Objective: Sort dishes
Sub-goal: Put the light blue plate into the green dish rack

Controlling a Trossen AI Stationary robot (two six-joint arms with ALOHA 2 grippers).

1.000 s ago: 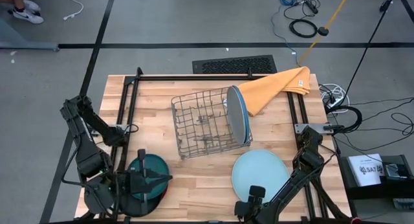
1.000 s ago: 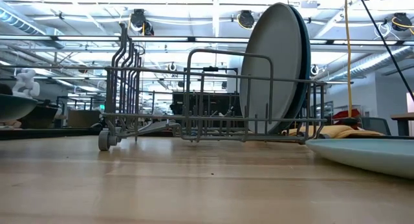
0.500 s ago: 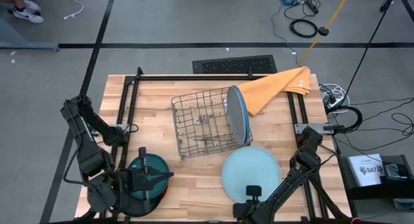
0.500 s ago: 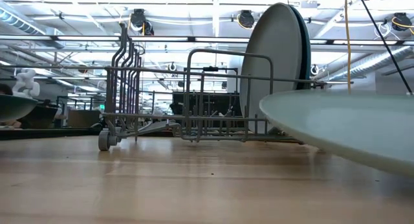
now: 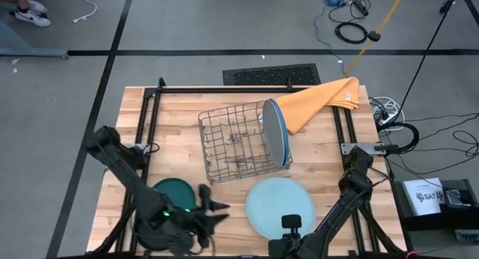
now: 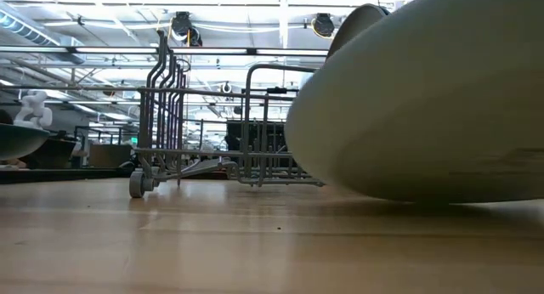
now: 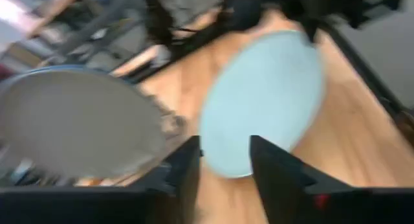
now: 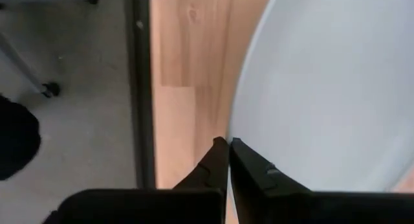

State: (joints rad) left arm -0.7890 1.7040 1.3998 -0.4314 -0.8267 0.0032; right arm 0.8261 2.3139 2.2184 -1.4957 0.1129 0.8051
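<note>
My right gripper [image 8: 226, 145] is shut on the pale blue plate [image 5: 278, 206] at the table's near middle. The plate fills the right part of the low view [image 6: 425, 98]. My left gripper [image 5: 213, 210] is open and empty, just left of that plate, its fingers [image 7: 272, 166] pointing at it [image 7: 265, 101]. The dark teal plate [image 5: 171, 190] lies flat at the near left, partly under my left arm. The grey plate [image 5: 274, 135] and the bright blue plate [image 5: 282, 132] stand on edge in the wire rack [image 5: 236, 143]. The black plate shows in part under my left arm; the orange-red plate does not show. My right gripper pinches the pale blue plate's near rim [image 8: 234, 134] between its two fingers, coming down from above at the table's near side. The plate reaches away from the fingers toward the rack. Whether its underside touches the table [image 6: 425, 199] I cannot tell.
A yellow-orange cloth [image 5: 318, 102] lies at the far right, behind the rack. Black frame rails [image 5: 150, 117] run along the table's left, far and right sides. Bare wood [image 5: 179, 132] shows left of the rack.
My right gripper has carried the pale blue plate toward the table's left, in front of the rack and nearer the low camera. My left gripper has swung off the dark teal plate toward the table's right, toward the pale blue plate.
</note>
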